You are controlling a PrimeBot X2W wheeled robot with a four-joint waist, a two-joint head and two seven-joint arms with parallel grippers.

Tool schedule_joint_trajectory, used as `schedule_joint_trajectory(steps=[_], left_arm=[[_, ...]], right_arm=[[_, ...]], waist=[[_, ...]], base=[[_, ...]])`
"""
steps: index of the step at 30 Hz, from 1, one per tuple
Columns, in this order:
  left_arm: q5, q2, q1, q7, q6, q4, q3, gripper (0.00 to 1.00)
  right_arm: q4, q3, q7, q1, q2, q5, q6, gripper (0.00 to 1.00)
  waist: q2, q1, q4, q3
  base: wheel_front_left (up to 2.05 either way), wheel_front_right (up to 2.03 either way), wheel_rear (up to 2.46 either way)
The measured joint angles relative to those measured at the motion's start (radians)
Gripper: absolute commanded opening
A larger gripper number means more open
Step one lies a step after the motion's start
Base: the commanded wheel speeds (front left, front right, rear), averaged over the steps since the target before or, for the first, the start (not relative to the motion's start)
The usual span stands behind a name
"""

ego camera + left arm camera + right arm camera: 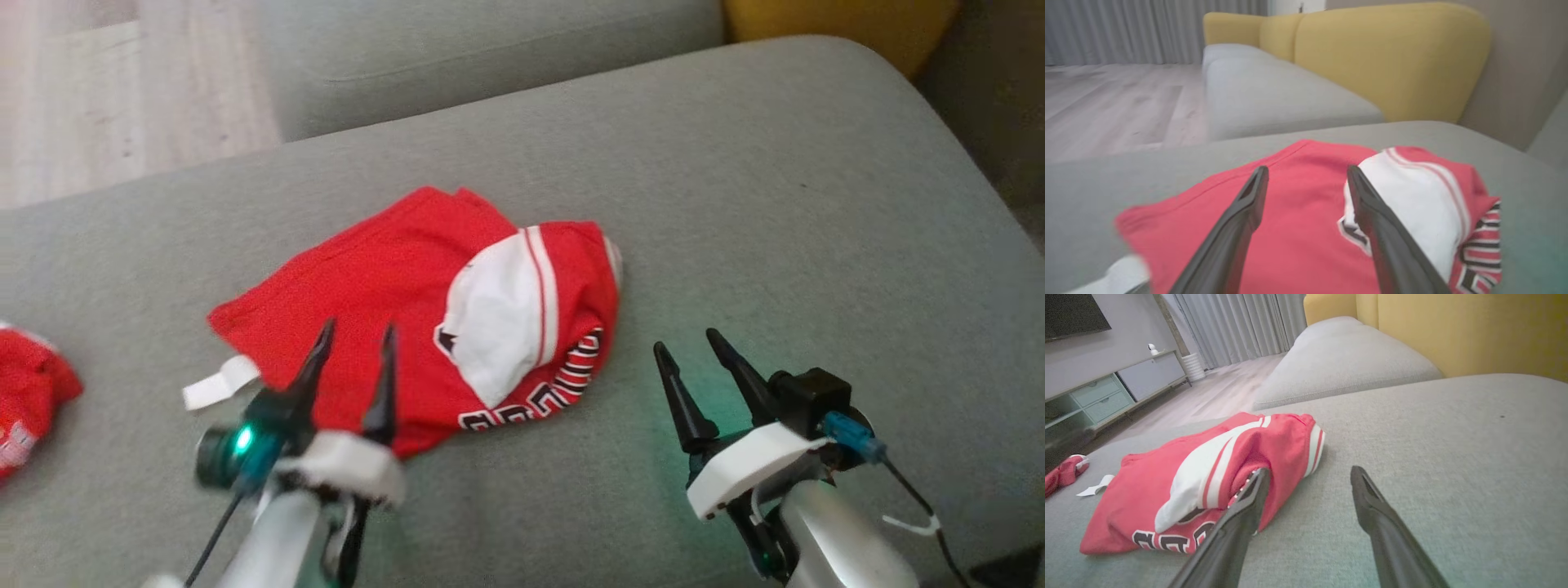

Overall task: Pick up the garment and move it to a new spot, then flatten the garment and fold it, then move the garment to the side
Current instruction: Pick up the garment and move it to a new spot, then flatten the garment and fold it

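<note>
Lying in a loose heap on the grey sofa seat point(775, 204), the red garment point(367, 302) is a little left of the middle in the head view. A white striped part is folded over its right half, and black and white letters run along its near edge. The left gripper point(359, 327) hangs over the near left part of the garment. Its jaws stand wide apart with nothing between them, but I cannot tell if the tips touch the cloth. The right gripper point(685, 340) is over bare seat near the garment's right edge, with its jaws also wide and empty. A white label point(219, 384) sticks out at the garment's left corner. Another red cloth point(33, 400) lies well apart at the left. A yellow backrest point(1392, 57) rises behind the seat.
</note>
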Motion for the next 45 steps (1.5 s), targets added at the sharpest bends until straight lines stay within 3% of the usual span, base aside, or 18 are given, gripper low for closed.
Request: schedule_joint_trajectory(steps=[14, 24, 32, 39, 42, 45], left_arm=[[0.078, -0.006, 0.263, 0.000, -0.003, -0.120, 0.214, 1.00], [0.105, -0.026, 0.356, 0.000, -0.036, -0.158, 0.265, 1.00], [0.082, -0.026, 0.350, 0.000, -0.037, -0.157, 0.210, 1.00], [0.057, -0.026, 0.321, 0.000, -0.035, -0.153, 0.146, 1.00], [0.055, -0.027, 0.312, 0.000, -0.030, -0.149, 0.136, 1.00], [0.031, -0.026, 0.310, 0.000, -0.029, -0.143, 0.115, 1.00]], right_arm=[[0.014, -0.070, 0.000, 0.031, 0.002, -0.027, 0.000, 1.00], [0.024, -0.092, 0.000, 0.060, 0.003, -0.036, 0.000, 1.00], [0.024, -0.052, 0.000, 0.037, 0.003, -0.044, 0.000, 1.00], [0.060, 0.061, 0.000, -0.127, 0.002, -0.080, 0.000, 1.00], [0.122, 0.103, 0.000, -0.158, 0.004, -0.102, 0.000, 1.00], [0.256, 0.081, 0.000, -0.160, 0.003, -0.149, 0.000, 1.00]], waist=[[0.0000, 0.0000, 0.155, -0.029], [0.0000, 0.0000, 0.207, -0.041], [0.0000, 0.0000, 0.233, -0.028], [0.0000, 0.0002, 0.282, 0.003], [0.0000, 0.0001, 0.304, 0.012], [0.0000, 0.0001, 0.327, 0.021]], base=[[0.00, 0.00, 0.00], [0.00, 0.00, 0.00], [0.00, 0.00, 0.00], [0.00, 0.00, 0.00], [0.00, 0.00, 0.00], [0.00, 0.00, 0.00]])
